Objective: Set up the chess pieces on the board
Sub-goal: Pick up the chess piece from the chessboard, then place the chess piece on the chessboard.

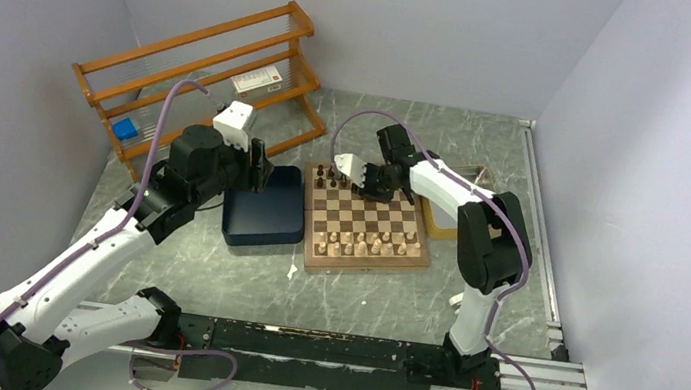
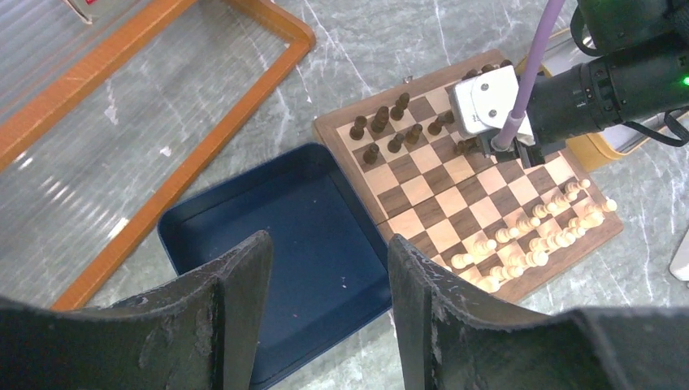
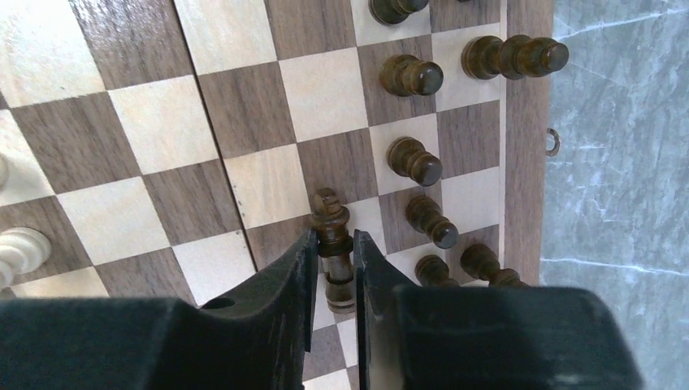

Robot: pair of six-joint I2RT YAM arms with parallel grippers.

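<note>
The board (image 1: 373, 221) lies mid-table, with cream chessmen (image 1: 370, 247) along its near rows and dark brown chess pieces (image 1: 331, 179) at its far left corner. My right gripper (image 3: 335, 240) is shut on a dark brown piece with a cross top (image 3: 329, 218), held over the board (image 3: 162, 122) next to several standing dark pieces (image 3: 414, 162). I cannot tell whether its base touches the board. My left gripper (image 2: 329, 244) is open and empty above the dark blue tray (image 2: 268, 219), left of the board (image 2: 439, 203).
An orange wooden rack (image 1: 202, 65) stands at the back left. A yellowish flat box (image 1: 443, 226) lies just right of the board, behind the right arm. A metal rail (image 1: 543, 231) runs along the right side. The blue tray (image 1: 264, 210) touches the board's left edge.
</note>
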